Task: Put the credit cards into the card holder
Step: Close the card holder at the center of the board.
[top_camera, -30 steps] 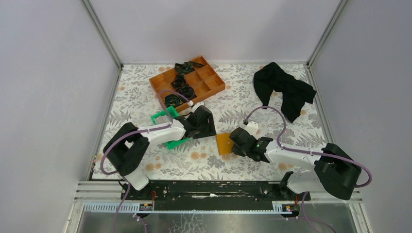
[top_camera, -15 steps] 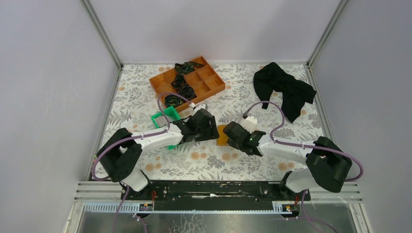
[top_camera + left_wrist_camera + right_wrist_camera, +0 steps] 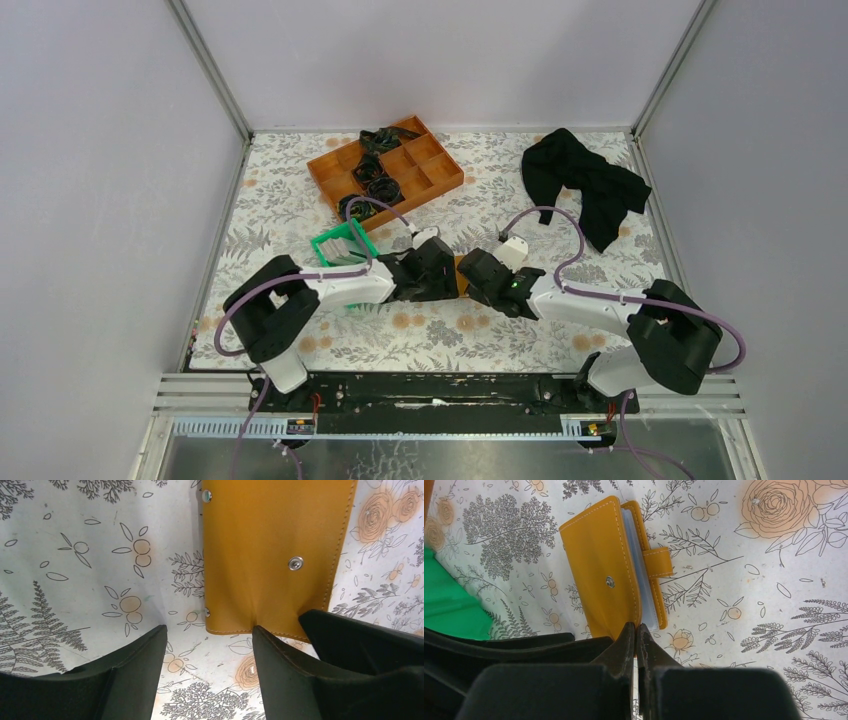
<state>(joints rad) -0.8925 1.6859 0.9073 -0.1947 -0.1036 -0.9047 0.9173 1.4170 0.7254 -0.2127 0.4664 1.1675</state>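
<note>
The orange card holder (image 3: 606,570) lies on the floral table, its cover slightly lifted over the pale inside sleeves (image 3: 640,575), with the snap tab (image 3: 659,562) sticking out. My right gripper (image 3: 636,627) is shut on the near edge of the cover. In the left wrist view the holder (image 3: 270,555) lies just ahead of my open left gripper (image 3: 210,630), which hovers at its near edge and holds nothing. In the top view both grippers, left (image 3: 447,280) and right (image 3: 477,276), meet over the holder (image 3: 461,268), which is mostly hidden. No loose credit cards are in view.
A green plastic bin (image 3: 340,245) stands just left of the left arm's wrist. An orange compartment tray (image 3: 385,170) with black coiled items lies at the back. A black cloth (image 3: 585,185) lies at the back right.
The right gripper has carried the card holder farther from the arm bases. The left gripper has moved a little toward the arm bases, to the holder's edge.
</note>
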